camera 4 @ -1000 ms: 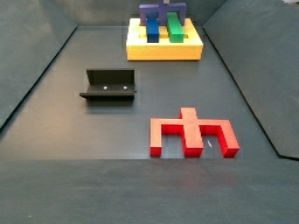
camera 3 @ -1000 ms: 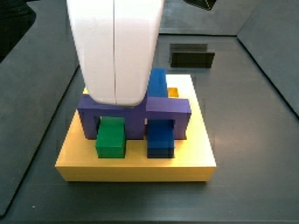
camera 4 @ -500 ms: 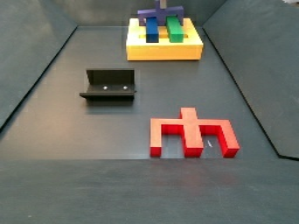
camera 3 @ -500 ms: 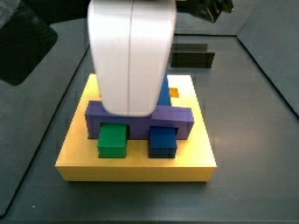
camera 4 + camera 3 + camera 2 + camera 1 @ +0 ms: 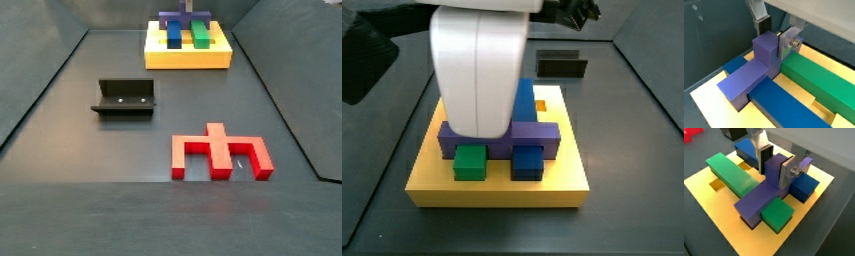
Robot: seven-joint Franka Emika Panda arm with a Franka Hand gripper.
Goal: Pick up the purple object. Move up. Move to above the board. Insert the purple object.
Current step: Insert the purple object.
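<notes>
The purple object [image 5: 763, 198] sits low on the board [image 5: 811, 230], crossing the green [image 5: 734, 172] and blue [image 5: 791, 102] bars. The gripper [image 5: 774, 36] jaws flank its knob, still closed on it. Insertion looks done; only release and withdrawal remain.

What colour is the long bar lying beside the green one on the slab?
Blue bar, clearest in a wrist view.

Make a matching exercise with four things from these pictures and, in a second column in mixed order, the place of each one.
Things:
1. purple block
2. red piece
3. fixture
4. tool

Places:
A. alone on the dark floor, far from the yellow board
B. on the floor, between the red piece and the board
C. on the board, across the green bar and blue bar
D. over the board, fingers on either side of the purple block's knob

Pairs: 1-C, 2-A, 3-B, 4-D
</notes>
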